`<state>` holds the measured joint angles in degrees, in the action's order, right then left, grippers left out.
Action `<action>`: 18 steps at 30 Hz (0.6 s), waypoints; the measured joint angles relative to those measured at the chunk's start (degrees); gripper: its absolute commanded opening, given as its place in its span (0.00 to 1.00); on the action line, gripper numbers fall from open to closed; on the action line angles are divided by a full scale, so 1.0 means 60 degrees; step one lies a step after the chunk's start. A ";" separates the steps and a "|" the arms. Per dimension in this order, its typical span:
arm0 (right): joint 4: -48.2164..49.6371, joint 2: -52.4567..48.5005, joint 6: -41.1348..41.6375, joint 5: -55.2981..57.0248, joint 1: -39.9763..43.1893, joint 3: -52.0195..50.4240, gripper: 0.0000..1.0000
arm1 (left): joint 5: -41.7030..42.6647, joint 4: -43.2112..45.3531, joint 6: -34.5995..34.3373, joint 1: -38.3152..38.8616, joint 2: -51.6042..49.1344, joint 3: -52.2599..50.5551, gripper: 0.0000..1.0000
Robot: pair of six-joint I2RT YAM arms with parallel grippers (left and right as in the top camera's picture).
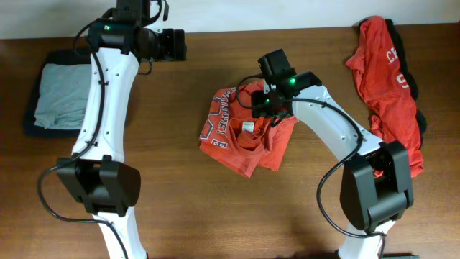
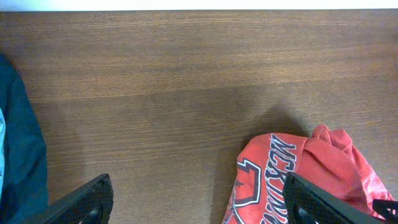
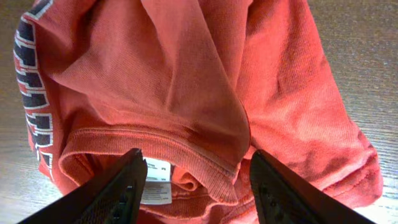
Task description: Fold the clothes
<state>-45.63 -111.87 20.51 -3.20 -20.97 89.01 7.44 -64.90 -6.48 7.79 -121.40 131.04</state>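
Observation:
A crumpled red-orange T-shirt (image 1: 241, 137) with white lettering lies in the middle of the table. My right gripper (image 1: 261, 109) hovers over its upper right part. In the right wrist view the fingers (image 3: 199, 186) are open and straddle the shirt's ribbed collar (image 3: 186, 146), next to a white label (image 3: 157, 180). My left gripper (image 1: 176, 44) is open and empty at the back of the table. Its wrist view shows bare wood between the fingers (image 2: 199, 205) and the same shirt (image 2: 298, 168) at the lower right.
A second red-orange shirt (image 1: 384, 79) lies spread over a dark garment (image 1: 420, 122) at the back right. A folded pale grey-blue shirt (image 1: 61, 97) rests on a dark navy one (image 1: 32, 126) at the left, whose edge shows in the left wrist view (image 2: 18, 155).

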 measured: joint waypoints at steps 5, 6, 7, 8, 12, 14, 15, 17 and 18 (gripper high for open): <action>-0.0277 -0.0117 -0.0204 0.0036 0.0000 0.0000 0.41 | 0.0000 0.0000 0.0000 0.0000 0.0000 0.0000 0.87; -0.0284 -0.0117 -0.0197 0.0040 0.0000 0.0000 0.38 | 0.0000 0.0000 -0.0004 0.0000 0.0000 0.0000 0.87; -0.0284 -0.0120 -0.0248 0.0062 0.0000 0.0000 0.36 | 0.0000 0.0000 0.0000 0.0000 0.0000 0.0000 0.87; -0.0284 -0.0120 -0.0240 0.0069 0.0000 0.0000 0.31 | -0.0004 0.0000 -0.0004 0.0000 0.0000 0.0000 0.87; -0.0284 -0.0124 -0.0280 0.0204 0.0000 0.0000 0.16 | 0.0000 0.0000 0.0000 0.0000 0.0000 0.0000 0.87; -0.0284 -0.0124 -0.0291 0.0251 0.0036 0.0000 0.11 | -0.0004 0.0000 -0.0004 0.0000 0.0000 0.0000 0.87; -0.0284 -0.0124 -0.0299 0.0270 0.0047 0.0000 0.06 | -0.0004 0.0000 0.0000 0.0000 0.0000 0.0000 0.87; -0.0306 -0.0124 -0.0328 0.0288 0.0106 0.0000 0.04 | -0.0004 0.0000 0.0000 0.0000 0.0000 0.0000 0.87; -0.0321 -0.0124 -0.0324 0.0288 0.0164 0.0000 0.04 | 0.0000 0.0000 0.0000 0.0000 0.0000 0.0000 0.87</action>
<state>-47.55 -112.62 18.57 -1.48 -19.99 89.01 7.44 -64.90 -6.48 7.79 -121.40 131.04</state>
